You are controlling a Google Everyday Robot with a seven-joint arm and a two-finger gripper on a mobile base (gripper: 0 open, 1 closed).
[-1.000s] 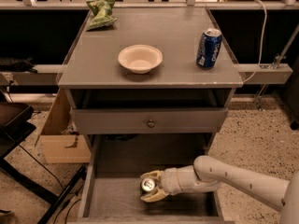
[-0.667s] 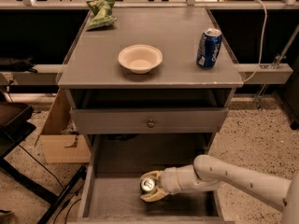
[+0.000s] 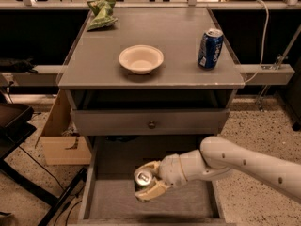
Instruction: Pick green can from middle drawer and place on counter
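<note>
Entry, single camera view. The gripper [image 3: 146, 185] is in the lower middle of the frame, inside the open middle drawer [image 3: 113, 202]. Its jaws are closed around the green can [image 3: 142, 177], one finger above and one below it. The can's silver top faces up toward the camera, and little of its side shows between the fingers. I cannot tell whether its base touches the drawer floor. The white arm [image 3: 244, 161] comes in from the lower right edge, crosses the drawer's right wall and ends at the gripper.

The drawer is pulled out toward the bottom of the frame and its bare grey floor shows on both sides of the gripper. Directly above it is a closed drawer front [image 3: 188, 122] with a round knob [image 3: 151, 124] at its centre.

The tabletop [image 3: 178, 32] fills the upper middle of the frame. On it:
- a pale bowl [image 3: 141, 59], upright, near the centre and slightly toward the front edge;
- a blue can [image 3: 210, 48], upright, near the right edge and well apart from the bowl;
- a crumpled green bag [image 3: 101, 12] at the far left corner.

At left of the cabinet, on the speckled floor, stands a cardboard box [image 3: 61, 138]. A white cable [image 3: 264, 27] hangs at upper right.
</note>
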